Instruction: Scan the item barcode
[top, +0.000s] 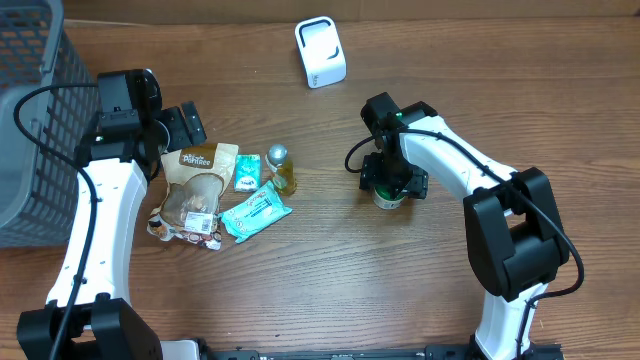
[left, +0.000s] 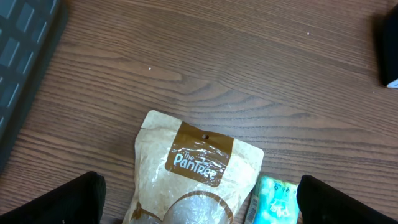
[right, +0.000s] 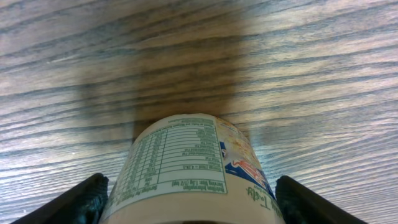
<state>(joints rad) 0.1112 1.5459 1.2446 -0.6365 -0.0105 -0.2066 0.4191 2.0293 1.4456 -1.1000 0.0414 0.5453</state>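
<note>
- Overhead view first: the cup (top: 388, 199) stands upright on the table (top: 350, 290), nearer the robot than the white scanner (top: 320, 52) and a little to its right, well apart from it.
- Right gripper (top: 392, 183) sits directly on top of that cup, pointing straight down, so only the cup's lower edge peeks out.
- Right wrist view: the cup fills the gap, nutrition label facing the camera, and one dark finger (right: 87, 199) stands on each side of it, right up against its wall.
- I cannot tell whether those fingers are pressing or just flanking the cup.
- Right arm comes up from the near edge, then folds back toward the scanner's side, with the wrist bent over the cup.
- Left gripper (top: 178, 132) hovers far to the scanner's left, beside the grey basket (top: 30, 120), fingers spread wide and holding nothing.
- Left wrist view: the brown snack pouch (left: 196, 168) lies flat between and below the spread fingers (left: 62, 199), with a teal packet (left: 277, 199) just beside it.
- Left arm runs long and nearly straight from the near edge up to that spot.
</note>
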